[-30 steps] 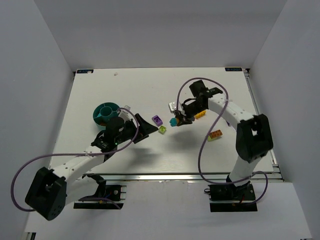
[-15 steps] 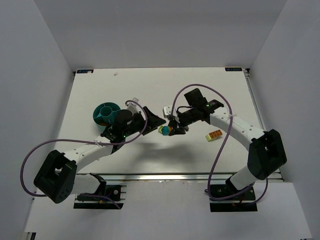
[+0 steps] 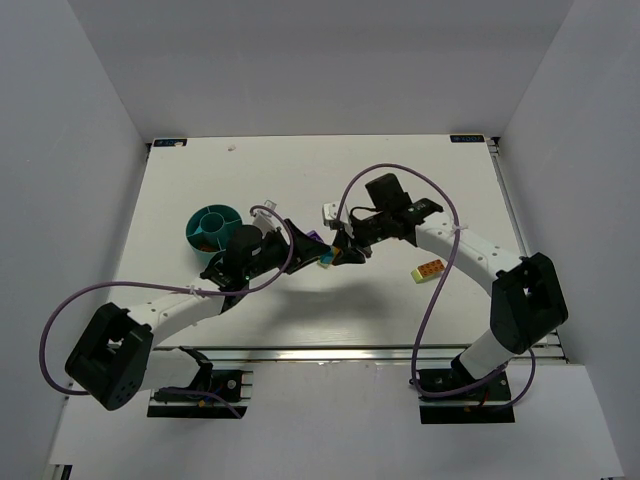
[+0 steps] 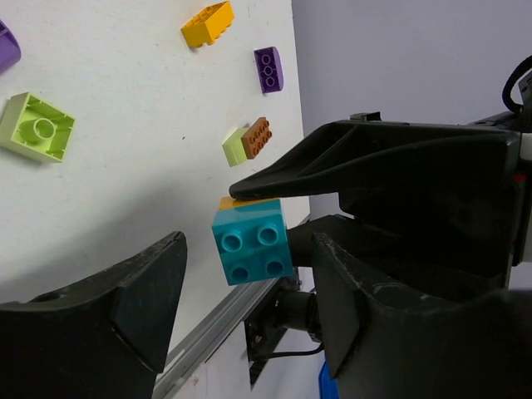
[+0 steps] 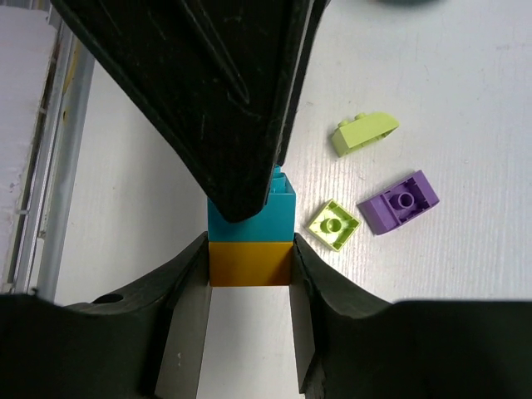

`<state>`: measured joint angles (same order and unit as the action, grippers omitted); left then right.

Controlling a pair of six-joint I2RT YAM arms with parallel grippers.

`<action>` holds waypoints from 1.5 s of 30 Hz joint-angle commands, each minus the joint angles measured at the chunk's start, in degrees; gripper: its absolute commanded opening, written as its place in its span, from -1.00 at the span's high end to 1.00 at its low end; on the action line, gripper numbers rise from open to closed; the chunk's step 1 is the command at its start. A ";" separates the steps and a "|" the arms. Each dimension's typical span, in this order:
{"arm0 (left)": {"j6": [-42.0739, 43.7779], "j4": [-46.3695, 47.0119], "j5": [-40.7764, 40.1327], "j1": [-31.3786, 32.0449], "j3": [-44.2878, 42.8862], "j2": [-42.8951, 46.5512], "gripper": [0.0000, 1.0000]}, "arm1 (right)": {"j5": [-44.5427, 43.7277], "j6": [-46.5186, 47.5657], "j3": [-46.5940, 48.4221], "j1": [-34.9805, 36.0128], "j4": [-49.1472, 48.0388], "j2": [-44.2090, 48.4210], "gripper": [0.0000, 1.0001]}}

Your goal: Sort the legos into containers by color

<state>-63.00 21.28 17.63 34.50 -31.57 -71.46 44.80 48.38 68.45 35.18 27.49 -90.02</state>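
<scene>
My right gripper (image 5: 249,259) is shut on an orange brick (image 5: 249,263) that has a cyan brick (image 5: 268,214) stuck on its end. The two arms meet above the table's middle (image 3: 332,255). My left gripper (image 4: 249,249) is open. Its jaws stand on either side of the cyan brick (image 4: 252,247), with gaps showing on both sides. One left finger (image 5: 208,83) covers part of the cyan brick in the right wrist view. The teal bowl (image 3: 191,228) with the containers sits to the left, behind the left arm.
Loose legos lie under the grippers: a lime square (image 5: 334,224), a purple brick (image 5: 397,202) and a lime slope (image 5: 366,131). Farther right are a lime-and-brown pair (image 4: 248,141), a purple brick (image 4: 268,68) and an orange brick (image 4: 208,22). The table's near edge rail (image 4: 208,341) is close.
The left gripper has swung right to meet the right gripper, and its jaws have narrowed around the cyan brick. The right gripper came left with the orange-and-cyan stack.
</scene>
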 commanded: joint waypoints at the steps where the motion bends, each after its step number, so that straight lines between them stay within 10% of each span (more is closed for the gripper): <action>1: -0.45 2.71 1.18 0.39 0.20 0.80 -0.40 | 0.38 -2.24 2.66 0.68 -2.88 0.02 1.00; 17: 1.91 -1.31 1.10 0.39 -2.09 0.62 1.00 | -1.90 -2.24 -0.15 0.86 -4.28 1.51 1.00; 32: 14.73 -34.87 -5.40 -15.84 -10.42 18.37 1.00 | -4.54 -3.82 -2.17 0.59 -6.13 2.48 1.00; 37: 23.70 -59.75 -16.47 -25.17 -26.94 14.52 1.00 | -4.63 -4.96 -2.70 0.51 -6.57 3.36 1.00; 45: 31.09 -62.15 -10.44 -42.84 -35.05 4.24 1.00 | -4.37 -5.05 -3.49 0.59 -6.48 4.23 1.00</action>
<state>-36.77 -35.88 4.73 -3.99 -65.45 -63.86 40.18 43.83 65.71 35.66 22.11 -88.09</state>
